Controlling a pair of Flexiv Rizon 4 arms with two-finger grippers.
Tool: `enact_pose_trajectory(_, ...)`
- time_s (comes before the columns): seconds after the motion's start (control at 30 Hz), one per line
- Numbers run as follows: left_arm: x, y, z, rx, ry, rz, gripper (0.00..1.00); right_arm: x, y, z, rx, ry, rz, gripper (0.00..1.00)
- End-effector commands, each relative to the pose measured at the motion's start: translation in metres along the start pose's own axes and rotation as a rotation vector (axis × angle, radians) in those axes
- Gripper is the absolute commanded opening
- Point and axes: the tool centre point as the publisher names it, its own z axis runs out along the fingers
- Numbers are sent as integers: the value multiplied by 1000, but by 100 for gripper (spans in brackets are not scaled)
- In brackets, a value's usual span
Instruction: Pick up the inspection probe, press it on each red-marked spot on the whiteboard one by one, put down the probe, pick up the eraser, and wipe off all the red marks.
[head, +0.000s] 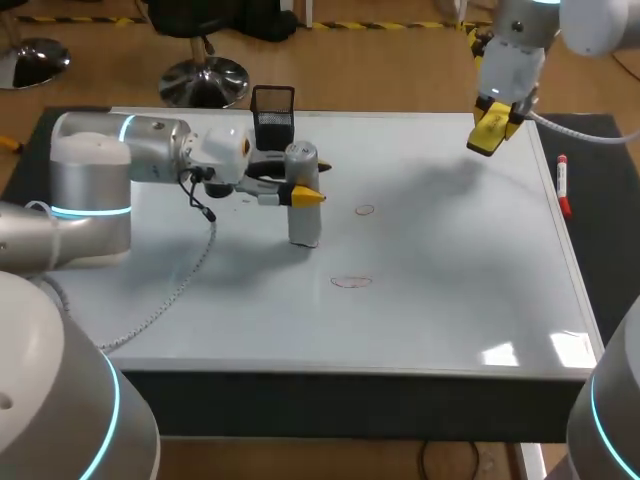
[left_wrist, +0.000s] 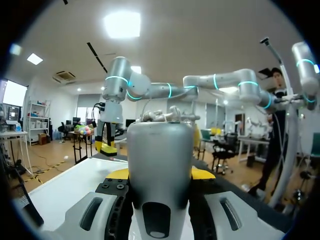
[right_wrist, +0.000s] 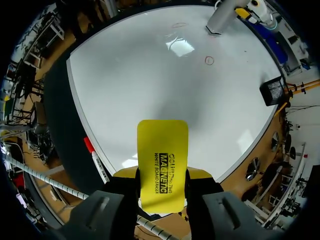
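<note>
Probe (head: 304, 225) stood upright on the whiteboard (head: 450, 300) in the head view, clamped by the left gripper (head: 306, 190). It was close to the far red mark (head: 364, 210) and the near red mark (head: 350, 282) but touched neither. The right gripper (head: 492, 130) hung over the far right corner.

The left wrist view showed both fingers pressed against the probe's sides.

The right wrist view showed that gripper closed on the yellow eraser (right_wrist: 162, 165), high above the board.

Probing seemed to be the step in hand. The next move called for setting the probe's foot squarely on a mark.

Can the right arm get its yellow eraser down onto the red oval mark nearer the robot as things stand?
Probably yes. Only bare white whiteboard lies between the yellow block eraser and that red oval mark; the grey cylindrical probe in the left jaws stands off to the side.
</note>
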Motion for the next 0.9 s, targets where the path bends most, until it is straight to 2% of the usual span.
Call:
enact_pose_trajectory(0.03,-7,7,0,15,9,-1,0,1,0,-1,2,2,-2,0)
enact_pose_trajectory(0.5,-8,21,-5,7,2,-15,0,1,0,-1,2,2,-2,0)
enact_pose_trajectory(0.9,-10,19,-10,30,-21,-6,0,1,0,-1,2,2,-2,0)
